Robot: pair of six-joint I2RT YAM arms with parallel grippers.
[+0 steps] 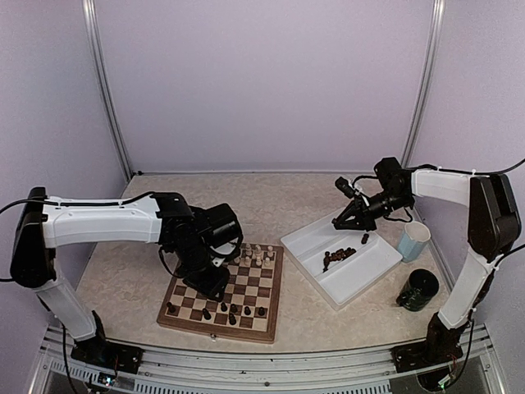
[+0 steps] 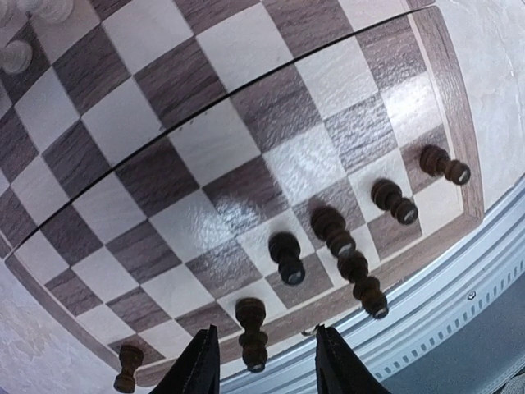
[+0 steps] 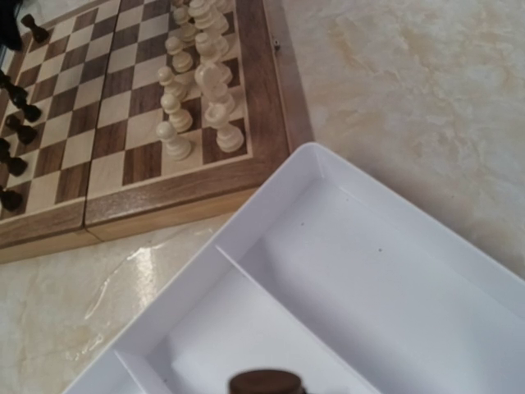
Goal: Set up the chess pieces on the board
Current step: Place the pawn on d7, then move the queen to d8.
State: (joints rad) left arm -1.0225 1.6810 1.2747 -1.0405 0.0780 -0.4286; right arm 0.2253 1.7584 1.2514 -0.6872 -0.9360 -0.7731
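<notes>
Presently, left gripper (image 2: 264, 365): jaws apart, dark chess piece (image 2: 252, 330) upright below them, apparently so it stands free on the board (image 2: 246, 156).

Cream pieces (image 3: 209, 80) stand on the board (image 3: 276, 98) beside a white tray (image 3: 394, 279).

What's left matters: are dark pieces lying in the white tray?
Yes, a cluster of dark pieces lies in the white tray.
</notes>
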